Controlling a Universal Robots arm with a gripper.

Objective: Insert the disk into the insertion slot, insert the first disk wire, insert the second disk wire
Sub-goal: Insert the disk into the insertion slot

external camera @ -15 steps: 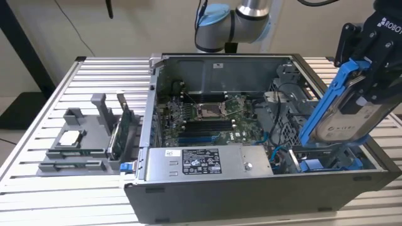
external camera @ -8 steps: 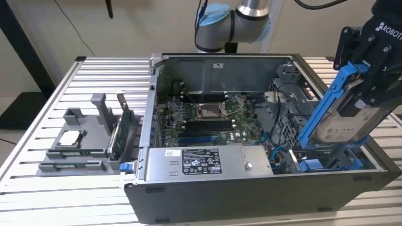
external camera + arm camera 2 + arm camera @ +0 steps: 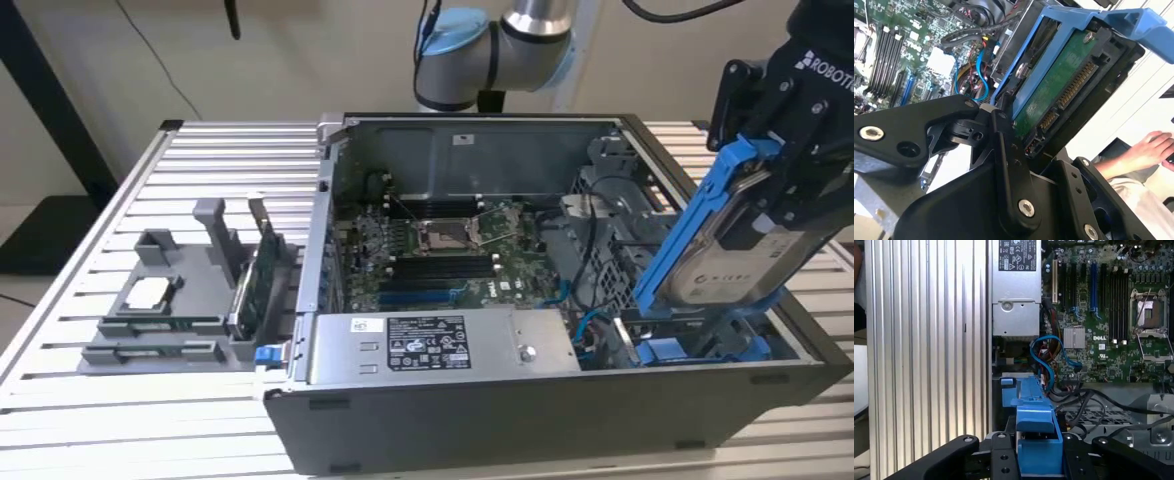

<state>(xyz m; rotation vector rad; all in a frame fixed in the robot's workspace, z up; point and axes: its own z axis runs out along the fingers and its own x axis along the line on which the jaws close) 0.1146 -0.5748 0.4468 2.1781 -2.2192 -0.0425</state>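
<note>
At the exterior view's right, your hand (image 3: 790, 195) is pinching the disk (image 3: 727, 250) by its top end, with the jaws pressed on both sides of the blue frame. The disk is tilted, not straight up. Its low end is above the mouth of the insertion slot (image 3: 657, 325), in the corner of the computer case (image 3: 534, 420). It looks to me like the disk is still above the slot, so the first step is not done. Watch the tilt. If the disk goes down crooked, its blue frame could catch on the metal edge of the slot and jam, or it could slip in your hand. Another blue carrier (image 3: 701, 350) sits just beside the low end, and the disk could bump it. Blue wires (image 3: 1046, 352) curl close by in the first wrist view, and a crooked push could squash or snag them. In the second wrist view the disk's plug pins (image 3: 1074, 82) are bare, so a knock there could bend them. A person's arm (image 3: 1134, 157) is near too, so mind it.
</note>
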